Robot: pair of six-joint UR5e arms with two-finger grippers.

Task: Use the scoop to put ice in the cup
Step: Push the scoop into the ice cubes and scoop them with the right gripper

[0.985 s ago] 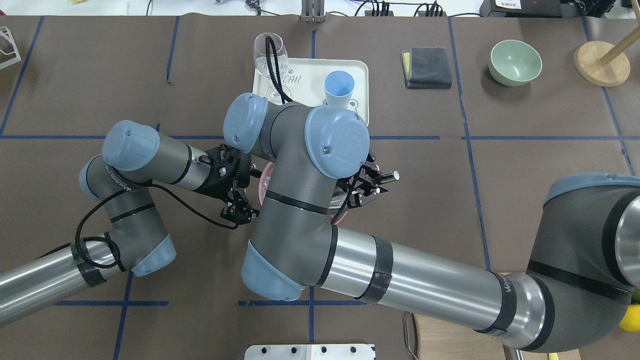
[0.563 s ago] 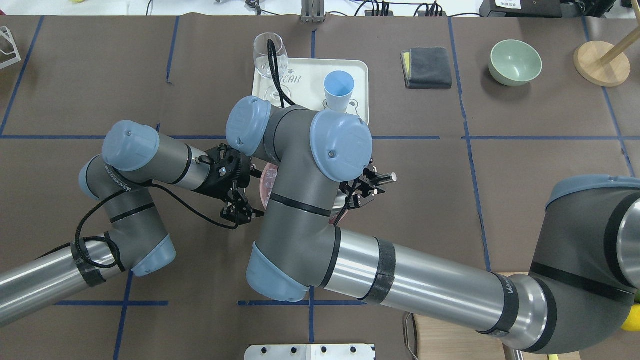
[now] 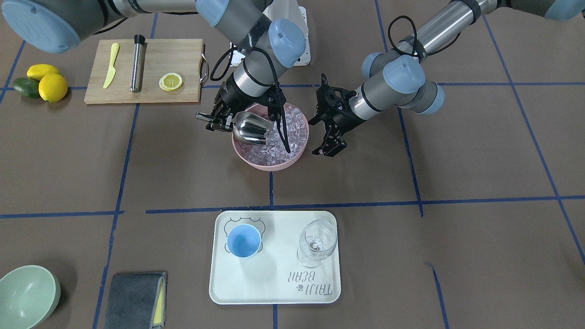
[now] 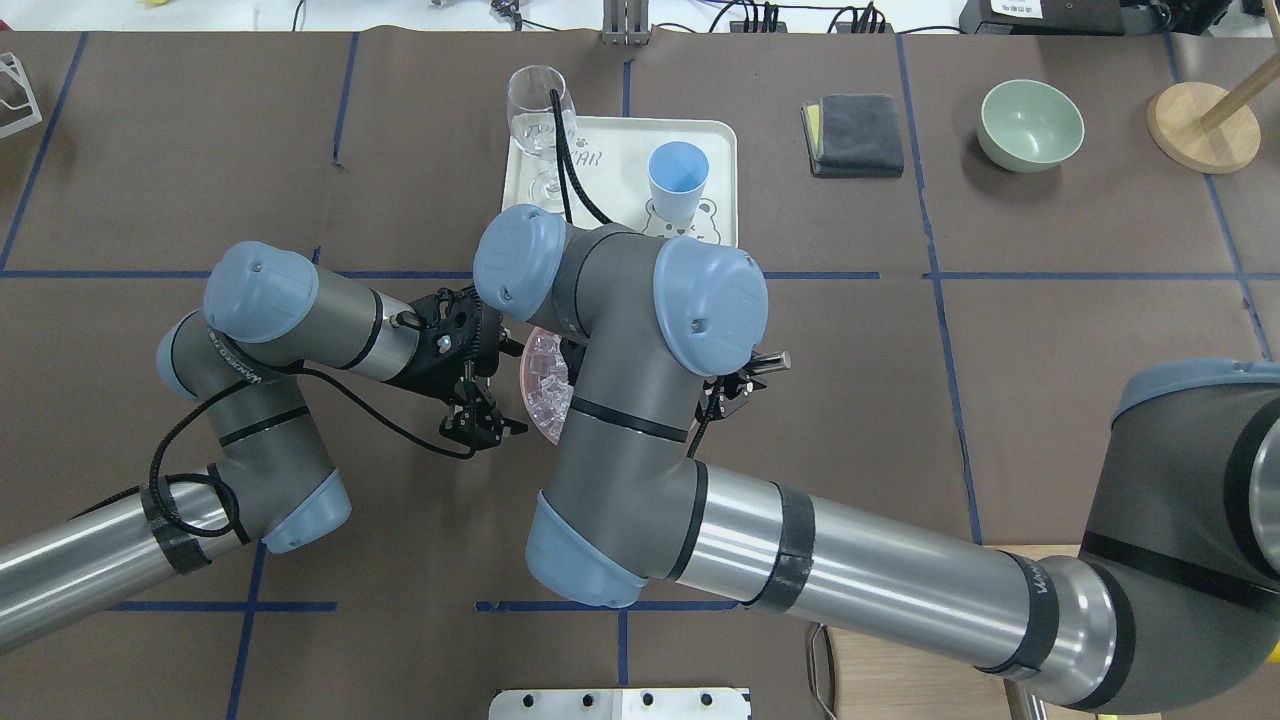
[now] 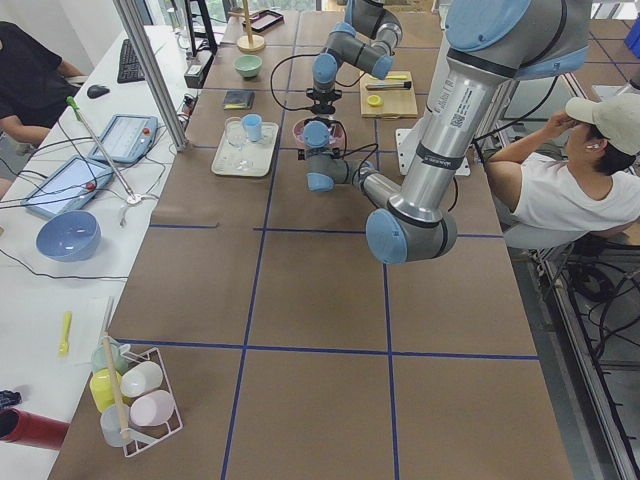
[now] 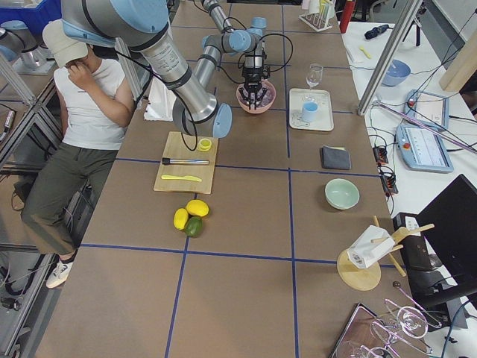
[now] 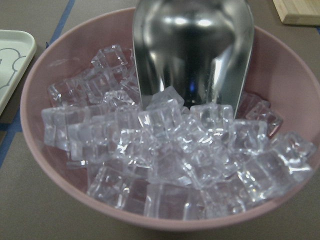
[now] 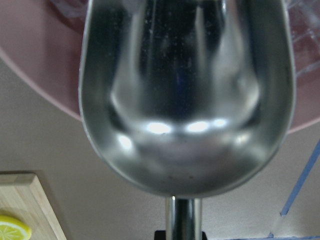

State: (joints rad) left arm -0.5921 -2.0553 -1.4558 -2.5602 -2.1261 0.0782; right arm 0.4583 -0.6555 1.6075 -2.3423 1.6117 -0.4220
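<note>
My right gripper [image 3: 218, 122] is shut on the thin rod handle of the shiny silver scoop [image 3: 250, 129]. The scoop's trough tilts down into the pink bowl [image 3: 292, 160], its mouth against the clear ice cubes [image 3: 279, 146]. In the left wrist view the scoop [image 7: 192, 50] noses into the ice [image 7: 175, 155]. The right wrist view is filled by the trough's hollow inside. My left gripper [image 3: 329, 147] is open and empty, just outside the bowl's rim. The light-blue cup [image 3: 244, 241] stands upright on the white tray [image 3: 274, 292], apart from both grippers, and also shows in the overhead view [image 4: 678, 180].
A clear wine glass [image 3: 316, 242] stands on the tray beside the cup. A cutting board [image 3: 183, 59] with a yellow knife, a steel cylinder and a lemon slice lies behind the bowl. Lemons and an avocado [image 3: 41, 82], a green bowl [image 3: 27, 294] and a grey cloth [image 3: 135, 299] are further off.
My right arm's wrist has turned a little and come lower, uncovering more of the ice from above. The left arm has not moved.
</note>
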